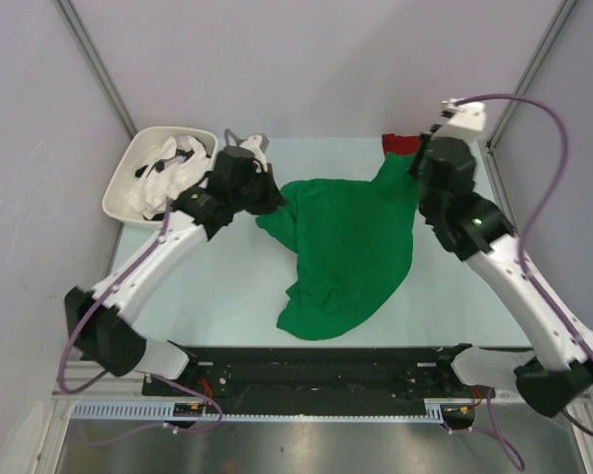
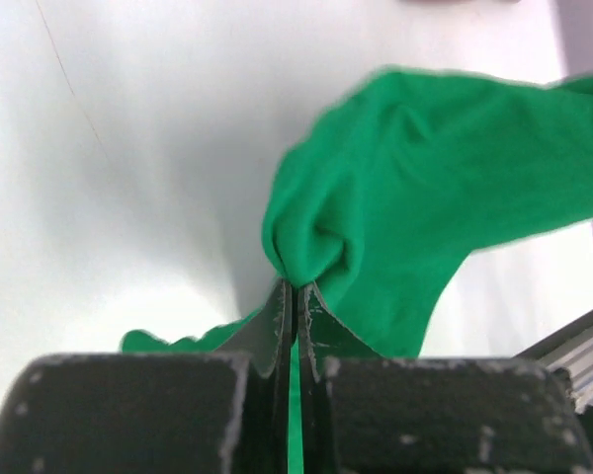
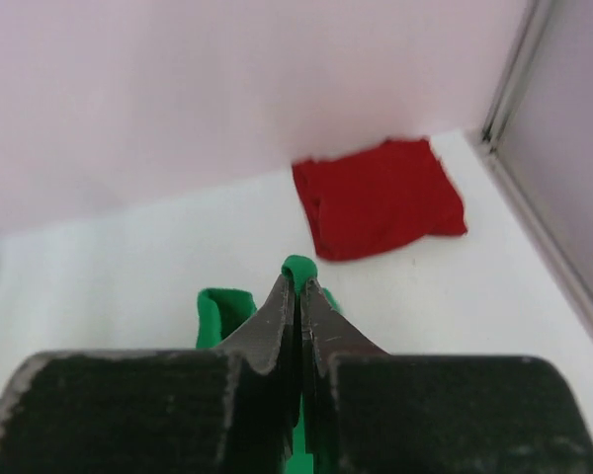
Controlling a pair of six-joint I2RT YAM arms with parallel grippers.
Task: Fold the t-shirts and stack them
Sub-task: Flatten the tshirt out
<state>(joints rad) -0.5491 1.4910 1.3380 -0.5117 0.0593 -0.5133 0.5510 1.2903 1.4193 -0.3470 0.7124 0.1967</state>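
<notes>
A bright green t-shirt [image 1: 346, 252] lies crumpled across the middle of the table, its upper corners lifted. My left gripper [image 1: 265, 194] is shut on the shirt's left upper edge; the left wrist view shows green cloth [image 2: 415, 188] bunched at the pinched fingertips [image 2: 296, 288]. My right gripper [image 1: 415, 166] is shut on the shirt's right upper corner, and a small fold of green cloth [image 3: 298, 267] pokes out above its closed fingers. A dark red t-shirt [image 3: 378, 197], folded square, lies flat at the back right of the table [image 1: 399, 143], just beyond the right gripper.
A white basket [image 1: 128, 188] holding white cloth stands at the back left corner. Grey walls enclose the table on three sides, with a metal post [image 3: 509, 79] at the back right. A black rail [image 1: 316, 370] runs along the near edge.
</notes>
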